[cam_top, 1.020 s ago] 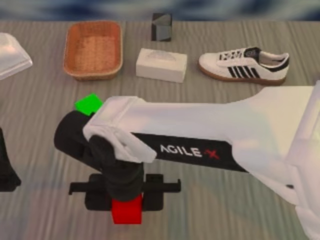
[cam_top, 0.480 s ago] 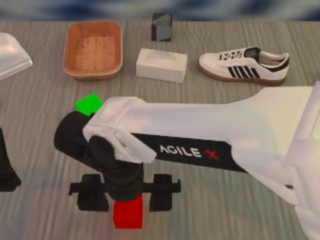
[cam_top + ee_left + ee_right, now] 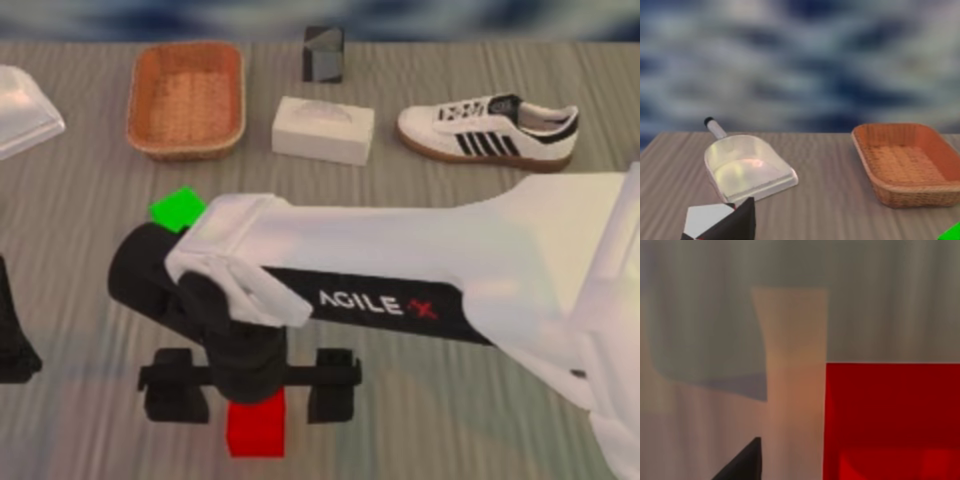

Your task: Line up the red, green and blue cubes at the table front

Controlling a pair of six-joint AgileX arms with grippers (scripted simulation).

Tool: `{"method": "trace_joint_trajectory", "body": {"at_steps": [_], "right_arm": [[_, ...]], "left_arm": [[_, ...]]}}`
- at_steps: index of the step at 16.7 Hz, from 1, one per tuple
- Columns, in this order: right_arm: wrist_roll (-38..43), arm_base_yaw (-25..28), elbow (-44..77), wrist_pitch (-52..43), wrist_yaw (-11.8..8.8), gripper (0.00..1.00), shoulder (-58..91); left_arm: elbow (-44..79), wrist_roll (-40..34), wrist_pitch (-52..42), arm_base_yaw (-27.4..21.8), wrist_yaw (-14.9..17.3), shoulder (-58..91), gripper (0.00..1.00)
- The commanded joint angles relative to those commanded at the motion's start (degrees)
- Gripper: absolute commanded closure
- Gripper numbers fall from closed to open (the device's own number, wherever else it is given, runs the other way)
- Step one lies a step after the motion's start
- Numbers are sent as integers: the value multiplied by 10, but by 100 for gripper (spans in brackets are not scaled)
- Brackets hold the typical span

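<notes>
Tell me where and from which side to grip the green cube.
Come straight down on the green cube and close the jaws across two opposite flat side faces. It sits tilted to the table edges, so turn the wrist to match. The right arm hangs over one corner, so the left gripper probably has the clearer way.

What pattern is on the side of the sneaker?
Black stripes on the white sneaker, with a tan sole; the top view shows it best.

A brown woven basket (image 3: 186,98) sits at the back of the table. To its right are a white box (image 3: 323,130), a dark block (image 3: 323,53) (farther back) and a striped white sneaker (image 3: 488,130). A clear scoop (image 3: 746,166) lies at the far left.
</notes>
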Motion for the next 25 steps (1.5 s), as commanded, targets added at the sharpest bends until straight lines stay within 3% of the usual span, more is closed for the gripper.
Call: {"method": "trace_joint_trajectory", "body": {"at_steps": [8, 15, 20, 25], "right_arm": [[1, 7, 98, -128, -1, 0, -27], [-3, 1, 102, -135, 2, 0, -35], [-64, -48, 12, -78, 33, 0, -142], [-175, -149, -175, 35, 71, 0, -383]], "left_arm": [[0, 0, 0, 0, 0, 0, 0], [5, 2, -3, -2, 1, 4, 0], [115, 38, -68, -28, 25, 95, 0], [300, 109, -224, -71, 50, 320, 0]]}}
